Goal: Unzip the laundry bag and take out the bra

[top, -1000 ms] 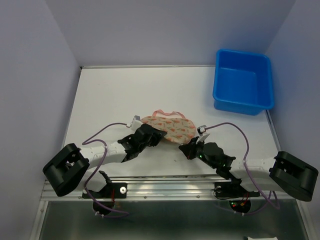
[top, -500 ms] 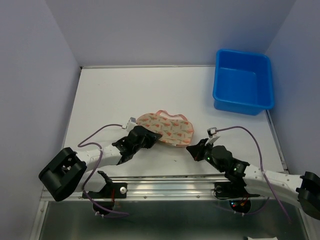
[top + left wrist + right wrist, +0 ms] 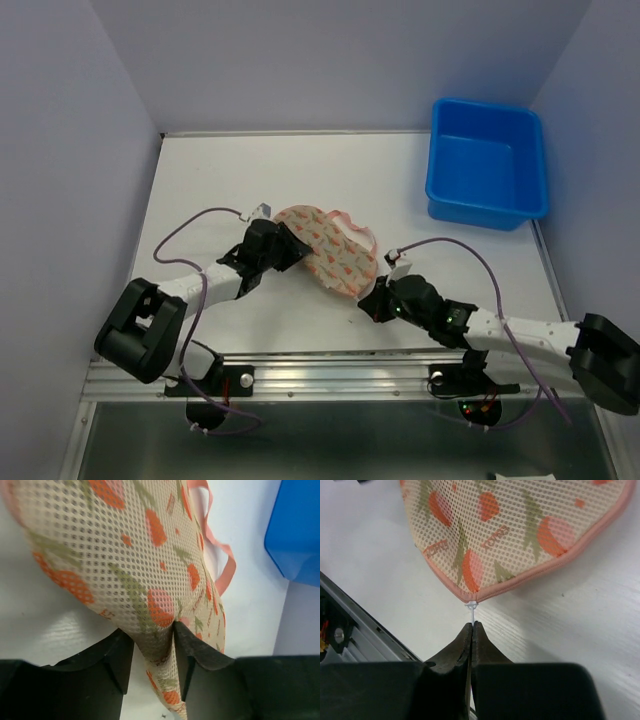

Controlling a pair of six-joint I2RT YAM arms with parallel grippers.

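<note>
Bag: the laundry bag [image 3: 335,255], a flat cream mesh case with an orange fruit print, lies on the white bench [image 3: 230,180] between the two arms; its pink zip edge [image 3: 535,572] looks closed.
Bra: not in view; presumably inside the bag.
Left hand: the left hand [image 3: 154,647] is opening around a raised fold of mesh on one lobe, with a finger on either side of the cloth.
Right hand: the right hand [image 3: 471,630] has its fingers pressed together, tips just below a tiny white zip tab [image 3: 471,605] at the bag's pointed corner; I cannot tell whether the tab is caught.
Feel: probably light, soft and floppy; the mesh bunches easily and likely slides on the smooth bench.
Where to hold: the tab for pulling and a mesh fold for anchoring; the tab is small and could slip free.
Strap: a loose pink strap [image 3: 222,567] lies at the far side.
Tub: a blue tub [image 3: 487,160] sits well apart, at the far right.
</note>
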